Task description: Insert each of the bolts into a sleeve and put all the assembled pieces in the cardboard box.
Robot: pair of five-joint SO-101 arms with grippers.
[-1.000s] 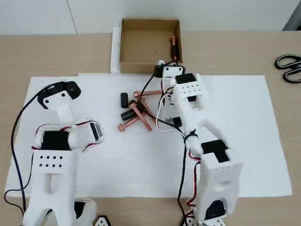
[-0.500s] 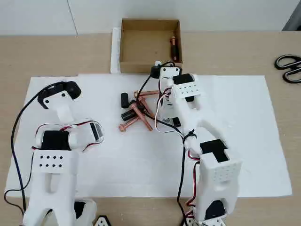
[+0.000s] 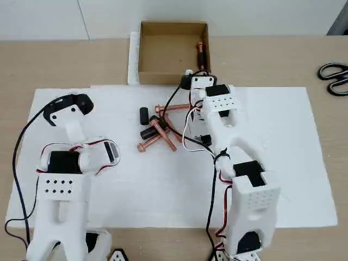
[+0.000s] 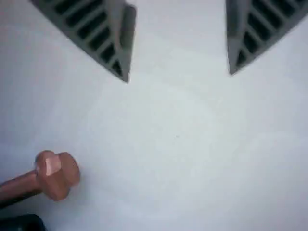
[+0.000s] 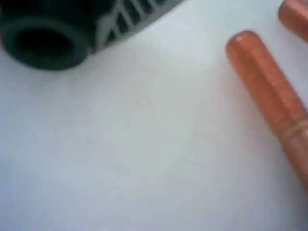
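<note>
Change: the right arm (image 3: 217,103) has swung its wrist a little to the right since half a second ago, so more of the long bolt (image 3: 173,107) beside it is uncovered. The left arm (image 3: 65,163) and the pile have not moved.
Left side: the left gripper (image 4: 178,70) hangs over the white sheet (image 3: 136,185), its fingers wide apart and holding nothing. One bolt head (image 4: 57,174) lies near it, with its shaft cut off at the picture edge. A dark thing (image 4: 19,224) in the corner is too cut off to name.
Open room: a broad band of sheet lies between the left arm and the pile.
Middle: the bolts (image 3: 157,135) lie crossed in a pile on the sheet, with two black sleeves (image 3: 144,115). The nearer sleeve is partly under a bolt, and the arm's cables cross the right side of the pile.
Box: the cardboard box (image 3: 145,54) stands on the worktop (image 3: 65,60) just past the far edge of the sheet. One copper piece (image 3: 200,53) lies inside against its right wall.
Right side: the right gripper (image 5: 130,17) is low over the sheet, holding a black sleeve and near a bolt shaft (image 5: 269,96). From above it is hidden under its own arm.
Far right: scissors (image 3: 334,76) lie on the worktop, cut off by the picture edge.
</note>
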